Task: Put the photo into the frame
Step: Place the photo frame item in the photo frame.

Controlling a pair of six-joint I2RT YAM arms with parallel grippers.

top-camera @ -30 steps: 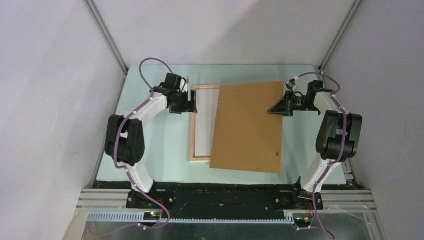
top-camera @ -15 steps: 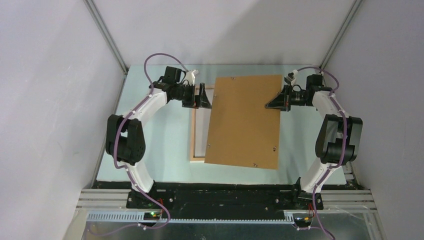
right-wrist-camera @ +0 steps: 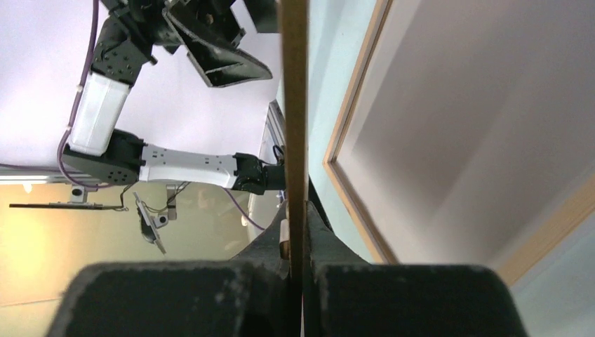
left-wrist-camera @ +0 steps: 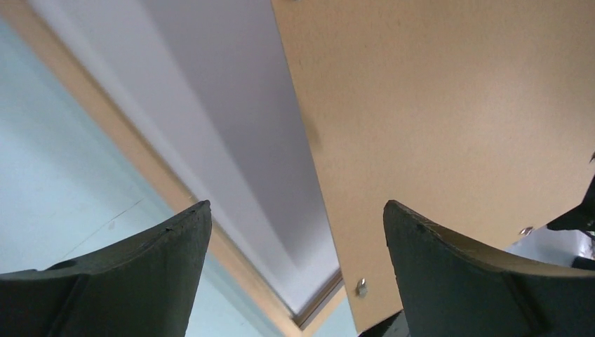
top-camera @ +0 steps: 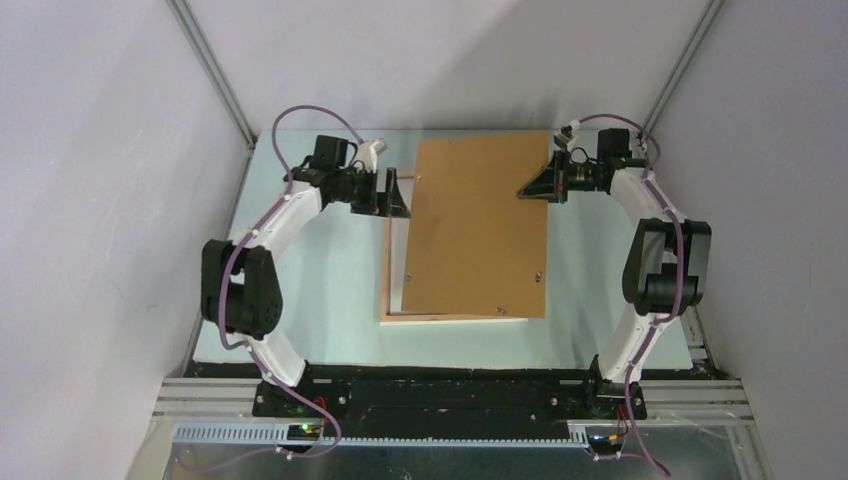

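The frame [top-camera: 387, 275] lies back-up on the table, its pale wood rails [left-wrist-camera: 140, 151] around a grey-white surface. A brown backing board [top-camera: 475, 225] hangs tilted over most of it, its near edge low by the frame's front rail. My right gripper [top-camera: 530, 187] is shut on the board's right edge [right-wrist-camera: 293, 105] near the far corner. My left gripper [top-camera: 400, 195] stands open by the board's left edge, the edge running between its fingers [left-wrist-camera: 296, 205] without touching them. The photo is hidden or out of view.
The pale green table mat [top-camera: 320, 290] is bounded by grey walls left, right and behind. Small metal tabs [left-wrist-camera: 361, 286] stick out of the board's surface. The left arm [right-wrist-camera: 175, 165] shows beyond the board in the right wrist view.
The right gripper has carried the board left and toward the back, squaring it over the frame. The left gripper has risen from the frame's far left corner to the board's left edge.
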